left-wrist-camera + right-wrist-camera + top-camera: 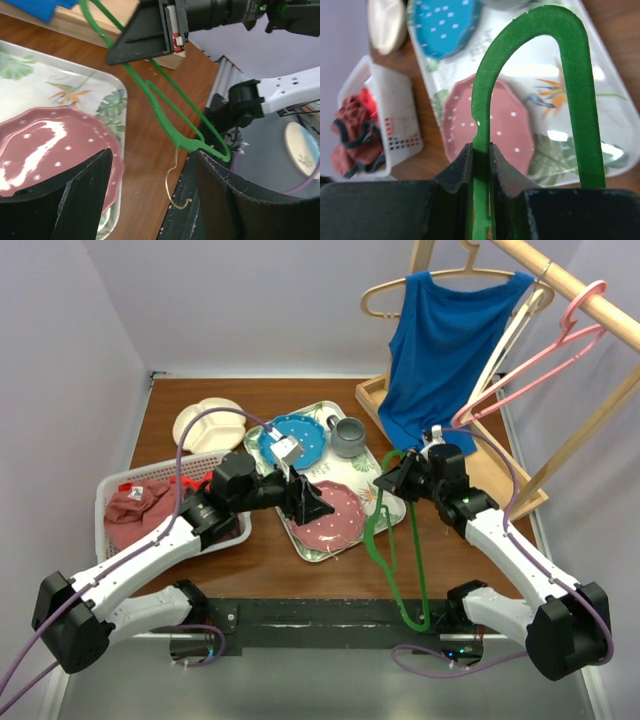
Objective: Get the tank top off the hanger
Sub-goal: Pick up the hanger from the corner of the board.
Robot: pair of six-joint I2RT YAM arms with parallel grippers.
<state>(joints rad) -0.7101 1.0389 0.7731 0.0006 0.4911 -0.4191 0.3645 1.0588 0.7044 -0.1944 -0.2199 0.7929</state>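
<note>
Overhead, blue tank top (440, 350) hangs smooth; right fingers (456, 172) pinch green hanger (482, 100), left fingers (75, 200) wide.

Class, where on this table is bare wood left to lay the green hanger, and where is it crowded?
Free: the wood strip between the tray and the near edge of the table, and the strip behind the cream plate at the far edge. Crowded: the basket, tray and rack base fill the rest.

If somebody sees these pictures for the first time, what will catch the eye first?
The bright green hanger stretches from the right gripper, shut on its curved end, down to the near table edge. Behind it, the deep blue tank top hangs high at the far right.
</note>
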